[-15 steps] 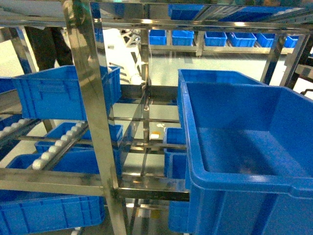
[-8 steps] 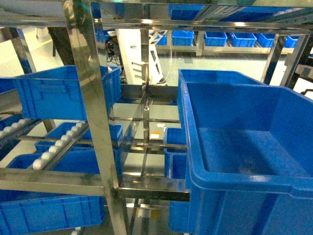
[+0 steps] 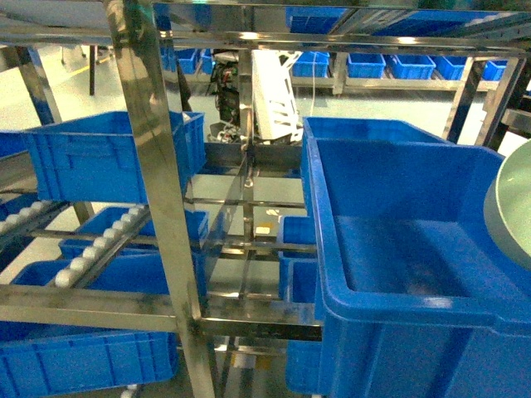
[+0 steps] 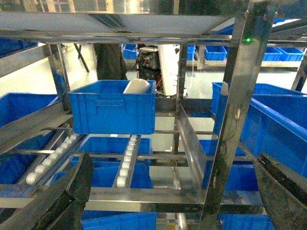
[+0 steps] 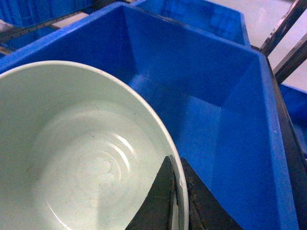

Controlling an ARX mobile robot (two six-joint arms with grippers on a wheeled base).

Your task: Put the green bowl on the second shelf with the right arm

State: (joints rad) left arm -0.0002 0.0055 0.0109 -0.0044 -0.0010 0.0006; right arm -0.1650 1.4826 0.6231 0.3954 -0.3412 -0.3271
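A stainless-steel shelving rack [image 3: 158, 191] fills the view. To the right of its front upright sits a large, deep blue bin [image 3: 398, 249]. Left of that upright, a blue crate [image 3: 108, 157] rests on a roller track [image 3: 91, 249] with white rollers. Beyond the rack, a row of small blue bins [image 3: 390, 65] lines a far shelf.

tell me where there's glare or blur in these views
Head view: glare on the steel post, and the green bowl is a soft, cropped sliver at the right edge. Left wrist view: bright floor behind the rack, finger dark and blurred. Right wrist view: sheen inside the bowl, blue bin slightly soft.
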